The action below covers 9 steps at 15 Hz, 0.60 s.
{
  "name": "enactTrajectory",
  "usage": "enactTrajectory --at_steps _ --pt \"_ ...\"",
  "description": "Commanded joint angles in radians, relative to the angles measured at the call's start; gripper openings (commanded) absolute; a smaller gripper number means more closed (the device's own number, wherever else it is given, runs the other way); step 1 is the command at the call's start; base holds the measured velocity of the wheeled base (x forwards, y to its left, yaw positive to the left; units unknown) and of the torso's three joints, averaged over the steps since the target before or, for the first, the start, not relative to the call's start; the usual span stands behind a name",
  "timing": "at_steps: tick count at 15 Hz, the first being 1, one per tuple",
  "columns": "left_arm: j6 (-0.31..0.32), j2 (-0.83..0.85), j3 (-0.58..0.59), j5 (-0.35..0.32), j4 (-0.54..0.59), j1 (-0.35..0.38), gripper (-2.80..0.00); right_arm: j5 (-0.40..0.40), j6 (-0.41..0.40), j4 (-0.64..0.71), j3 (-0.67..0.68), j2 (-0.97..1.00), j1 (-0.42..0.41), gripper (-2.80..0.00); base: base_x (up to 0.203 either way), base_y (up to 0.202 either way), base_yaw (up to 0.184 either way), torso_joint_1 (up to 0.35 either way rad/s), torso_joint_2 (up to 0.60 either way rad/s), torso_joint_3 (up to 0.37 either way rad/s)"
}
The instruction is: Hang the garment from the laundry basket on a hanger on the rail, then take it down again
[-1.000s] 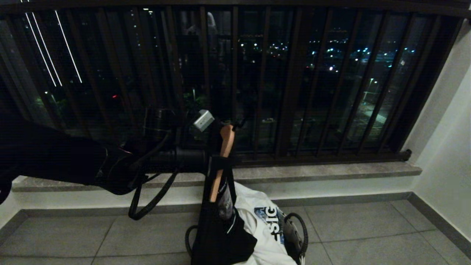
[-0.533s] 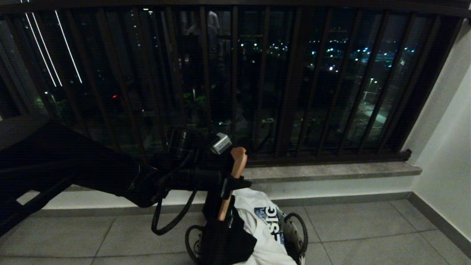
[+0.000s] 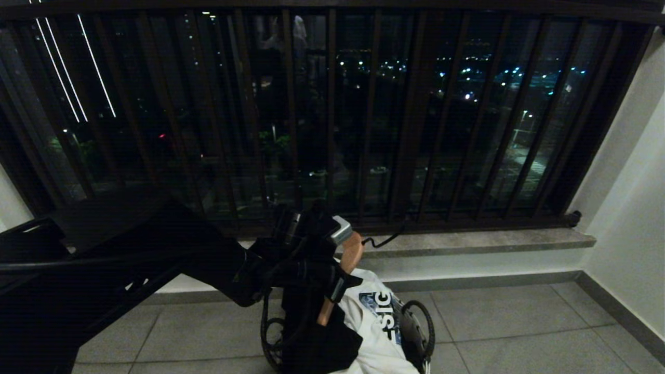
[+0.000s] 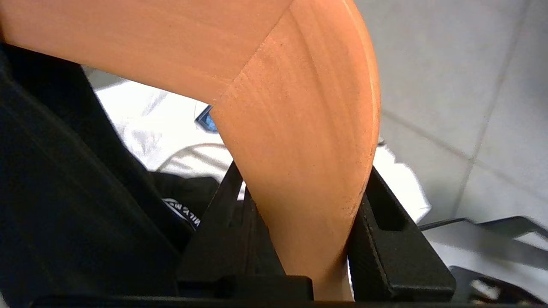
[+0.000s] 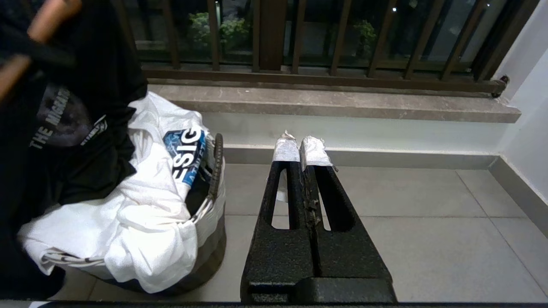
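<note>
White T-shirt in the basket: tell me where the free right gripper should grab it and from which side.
Grip the bunched fold of the white T-shirt that spills over the laundry basket rim nearest the right gripper, probably coming from above on that open side. The fold stands proud there, while the black garment on the wooden hanger crowds the far side.

dark brown window bars point(image 3: 415, 114) across wide window, night outside with scattered city lights. grey stone sill point(image 3: 467, 241) below. pale wall point(image 3: 634, 197) at right. grey tiled floor point(image 3: 519, 327), darker skirting along edges.
</note>
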Motion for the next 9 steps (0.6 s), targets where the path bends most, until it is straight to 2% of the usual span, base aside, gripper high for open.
enactTrajectory --at_steps 1,3,7,9 --pt "0.012 0.066 -0.033 0.013 0.030 -0.020 -2.80 0.001 -0.001 0.000 0.000 0.001 0.000 -2.80 0.000 0.000 0.000 0.000 0.00 0.000" --pt "0.016 0.098 -0.060 0.064 0.042 -0.051 -2.80 0.001 -0.001 0.000 0.000 0.001 0.000 -2.80 0.000 0.000 0.000 0.000 0.00 0.000" --pt "0.018 0.191 -0.145 0.078 0.048 -0.067 -2.80 0.001 -0.001 0.000 0.000 0.001 0.000 -2.80 0.000 0.000 0.000 0.000 0.00 0.000" --pt "0.038 0.221 -0.195 0.107 0.118 -0.081 -2.80 0.001 0.000 0.000 0.000 0.001 0.000 -2.80 0.000 0.000 0.000 0.000 0.00 0.000"
